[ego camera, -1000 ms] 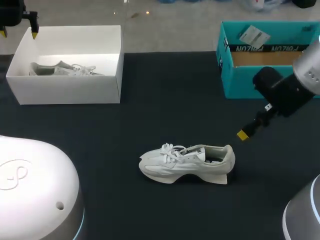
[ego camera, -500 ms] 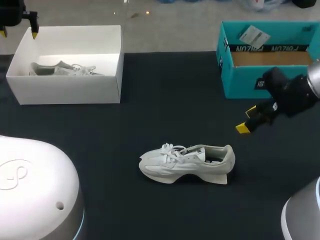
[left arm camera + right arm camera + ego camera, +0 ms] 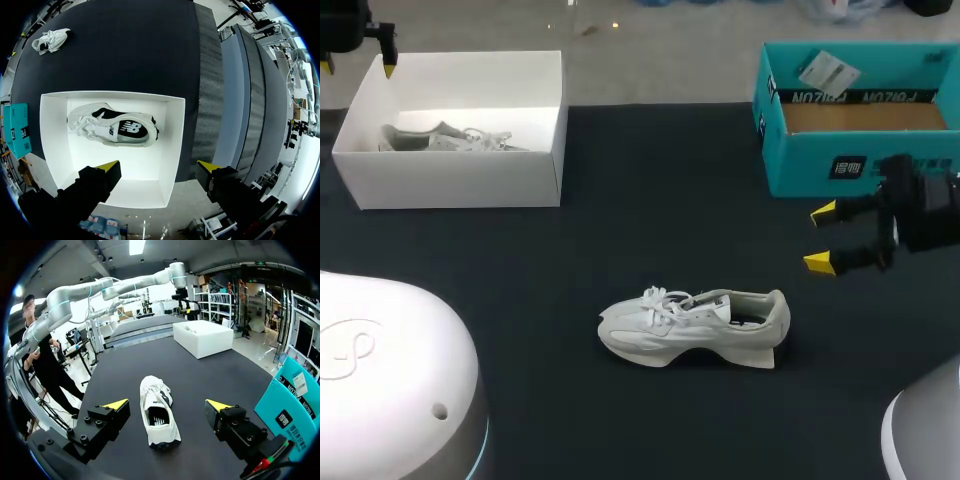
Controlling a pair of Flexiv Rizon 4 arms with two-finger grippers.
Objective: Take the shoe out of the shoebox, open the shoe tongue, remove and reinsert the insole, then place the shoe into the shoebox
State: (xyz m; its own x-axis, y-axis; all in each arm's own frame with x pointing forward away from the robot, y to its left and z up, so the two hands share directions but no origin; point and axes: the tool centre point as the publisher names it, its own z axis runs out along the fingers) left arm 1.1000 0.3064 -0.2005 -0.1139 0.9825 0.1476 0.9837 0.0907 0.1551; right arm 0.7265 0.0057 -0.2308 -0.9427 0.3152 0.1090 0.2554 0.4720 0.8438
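Shoe [image 3: 695, 327] is faced by the right gripper [image 3: 820, 238], fingers [image 3: 823, 212] apart, left gripper [image 3: 157, 169] likewise; opening the tongue [image 3: 708, 300] is judged next, a reach to the laces [image 3: 665, 298] being needed

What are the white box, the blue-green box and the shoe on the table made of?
The white box looks like matte cardboard: thin flat walls, sharp corners. The blue-green box is probably cardboard too; its inside shows plain brown. The shoe seems fabric or leather-like, with cloth laces and a thick foam-like sole; hard to be sure.
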